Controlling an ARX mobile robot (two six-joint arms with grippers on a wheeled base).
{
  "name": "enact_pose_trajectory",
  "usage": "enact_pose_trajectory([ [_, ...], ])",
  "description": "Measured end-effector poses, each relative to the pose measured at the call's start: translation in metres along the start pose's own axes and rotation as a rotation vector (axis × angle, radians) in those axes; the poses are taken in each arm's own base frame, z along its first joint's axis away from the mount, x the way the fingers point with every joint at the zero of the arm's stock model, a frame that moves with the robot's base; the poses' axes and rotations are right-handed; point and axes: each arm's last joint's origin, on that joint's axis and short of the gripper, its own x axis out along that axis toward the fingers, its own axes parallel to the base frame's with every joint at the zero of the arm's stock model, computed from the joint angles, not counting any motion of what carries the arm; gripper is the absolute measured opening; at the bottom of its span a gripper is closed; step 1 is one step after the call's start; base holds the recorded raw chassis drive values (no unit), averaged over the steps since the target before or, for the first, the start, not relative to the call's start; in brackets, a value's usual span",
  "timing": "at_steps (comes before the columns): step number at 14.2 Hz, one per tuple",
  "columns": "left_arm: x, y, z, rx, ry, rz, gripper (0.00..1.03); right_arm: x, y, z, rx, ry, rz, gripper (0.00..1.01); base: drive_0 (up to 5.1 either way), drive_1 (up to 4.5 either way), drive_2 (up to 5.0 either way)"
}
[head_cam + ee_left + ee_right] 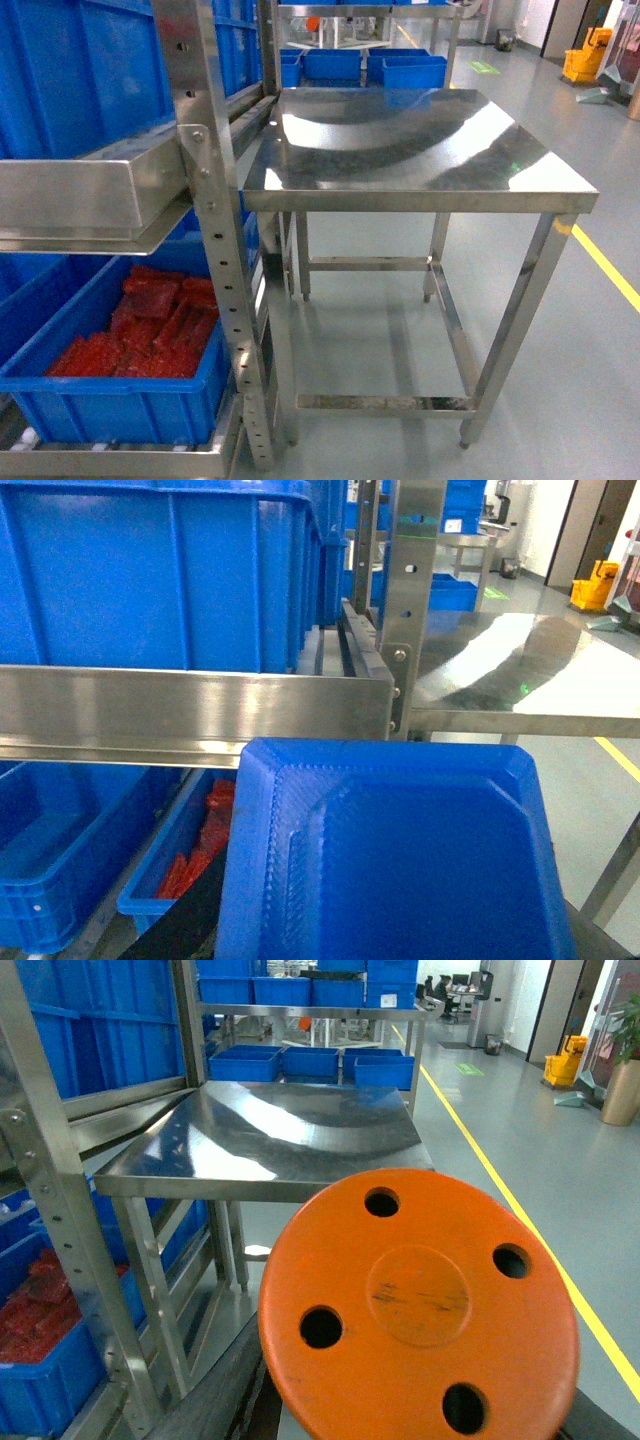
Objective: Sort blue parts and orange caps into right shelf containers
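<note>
Filling the right wrist view, an orange disc [420,1305] partly hides the end effector.

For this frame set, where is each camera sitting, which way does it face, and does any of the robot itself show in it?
Head: up on the robot, slanting down at the bare stainless steel table and the steel shelf rack on the left; no robot part shows.
Left wrist: close to the rack, facing it; a blue moulded plastic part fills the foreground; gripper partly visible.
Right wrist: low, facing the table and aisle; an orange round disc with four holes blocks the bottom; gripper partly visible.
Shared: all three show the table and the lower blue crate of red parts.
</note>
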Motion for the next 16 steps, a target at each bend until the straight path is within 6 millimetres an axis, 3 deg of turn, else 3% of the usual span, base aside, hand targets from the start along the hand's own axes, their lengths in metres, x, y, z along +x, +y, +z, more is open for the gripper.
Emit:
enact_pose_trajectory([
  [16,0.0000,0.0000,0.0004,0.000,-0.003,-0.001,0.43,0.0000,0.0000,0.0005,0.000,-0.005,0.001,0.43,-5.0,2.36,2.4],
])
